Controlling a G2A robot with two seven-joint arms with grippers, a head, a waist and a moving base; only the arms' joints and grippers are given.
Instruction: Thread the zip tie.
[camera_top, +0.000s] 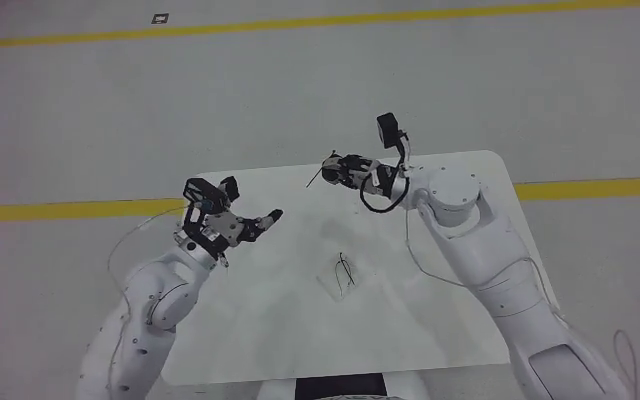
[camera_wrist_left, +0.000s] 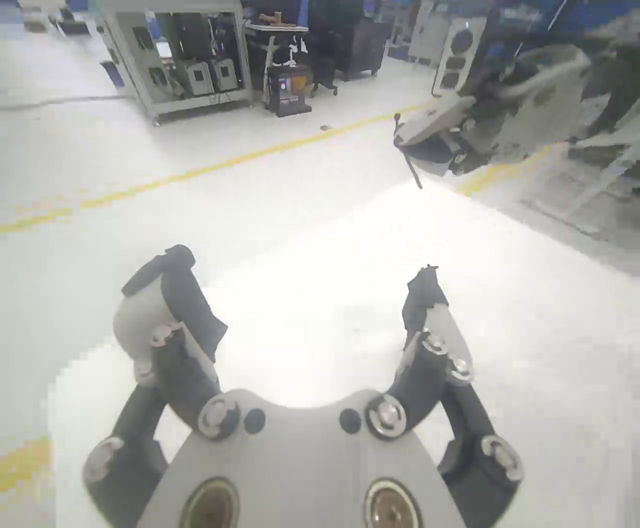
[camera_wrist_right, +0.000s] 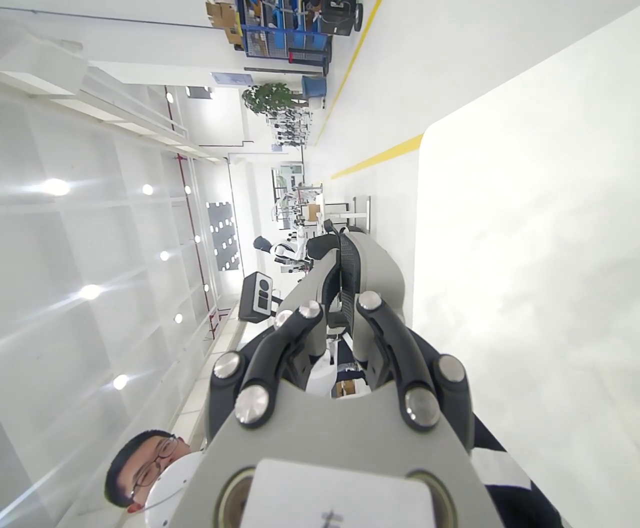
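At the surface's (camera_top: 300, 330) far edge the right hand (camera_top: 334, 167) pinches what looks like the zip tie (camera_top: 315, 178); the left hand (camera_wrist_left: 300, 265), spread wide, sits well apart near the left edge.

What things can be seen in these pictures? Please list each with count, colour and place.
zip tie: one, black, held by the right gripper near the far edge of the table
thin strips: about two, black, lying near the table's middle; too small to identify
table: one, white, under both arms
floor lines: two, yellow, on the floor
left gripper: one, grey and black, open and empty, over the table
right gripper: one, grey and black, shut on the zip tie
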